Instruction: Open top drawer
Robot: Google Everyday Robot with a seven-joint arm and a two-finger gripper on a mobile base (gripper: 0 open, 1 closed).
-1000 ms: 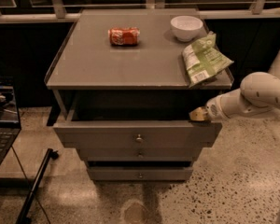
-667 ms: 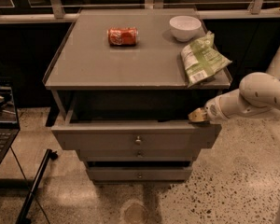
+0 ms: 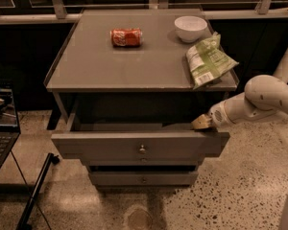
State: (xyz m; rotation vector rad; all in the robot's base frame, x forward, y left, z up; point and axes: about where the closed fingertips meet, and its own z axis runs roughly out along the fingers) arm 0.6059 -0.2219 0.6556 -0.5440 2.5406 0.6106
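Gripper (image 3: 201,122) (grip state unclear) at corner rim of flat grey top drawer (image 3: 101,147)

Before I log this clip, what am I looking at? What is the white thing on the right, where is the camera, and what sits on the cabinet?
One camera looks down at the front of a grey cabinet; its mounting is not known. The white shape is the robot's single arm. Its gripper sits at the right front corner of the top drawer, which stands partly pulled out. It carries nothing loose. On the cabinet's top are a red can on its side, a white bowl and a green bag.
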